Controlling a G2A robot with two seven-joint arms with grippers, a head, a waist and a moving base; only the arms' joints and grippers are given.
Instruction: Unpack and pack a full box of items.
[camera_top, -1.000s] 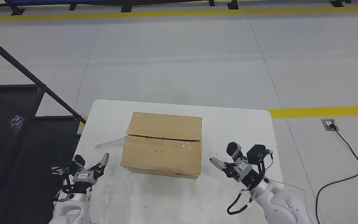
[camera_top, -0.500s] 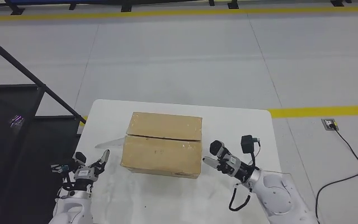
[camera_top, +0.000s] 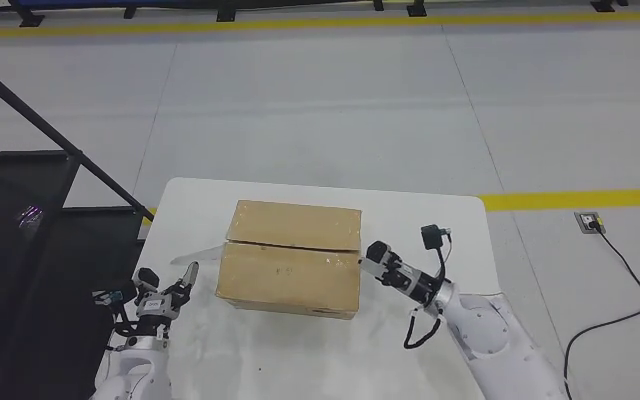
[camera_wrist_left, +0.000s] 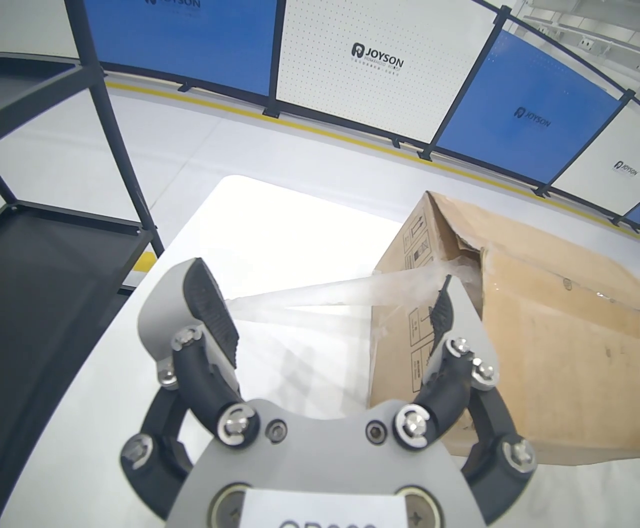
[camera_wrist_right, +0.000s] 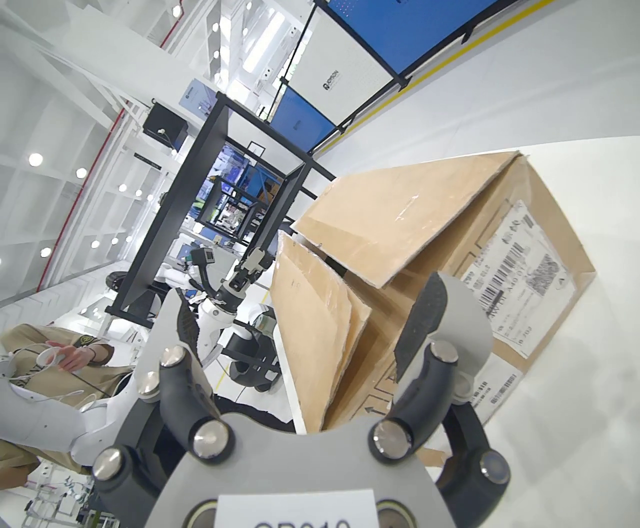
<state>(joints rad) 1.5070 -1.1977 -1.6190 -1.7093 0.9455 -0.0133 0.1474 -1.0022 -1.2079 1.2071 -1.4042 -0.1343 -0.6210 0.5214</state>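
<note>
Since a second ago the right gripper (camera_top: 375, 255) has slid in from open tabletop to the right end of the box (camera_top: 292, 258). The left gripper (camera_top: 167, 290) has barely shifted.

From above, the brown cardboard box sits in the middle of the white table (camera_top: 440, 215), its top flaps folded down and meeting along a seam. The right gripper is right up against the box's right end, near the top edge. The left gripper hangs near the box's front left corner, apart from it. A clear tape strip (camera_top: 200, 253) juts out from the box's left end over the table.

On the left wrist camera, the left gripper (camera_wrist_left: 325, 310) is spread wide with nothing between its pads. The tape strip (camera_wrist_left: 310, 300) runs across behind the fingers from the torn corner of the box (camera_wrist_left: 540, 320). A black rack (camera_wrist_left: 60, 240) stands just beside the table (camera_wrist_left: 280, 220).

On the right wrist camera, the right gripper (camera_wrist_right: 305, 325) is likewise released and wide apart. The edge of the nearer top flap lies between its fingers, though I cannot tell whether it touches. The flaps of the box (camera_wrist_right: 400, 215) stand slightly lifted with a gap at the seam. A white label (camera_wrist_right: 520, 270) is stuck on the end face.
</note>
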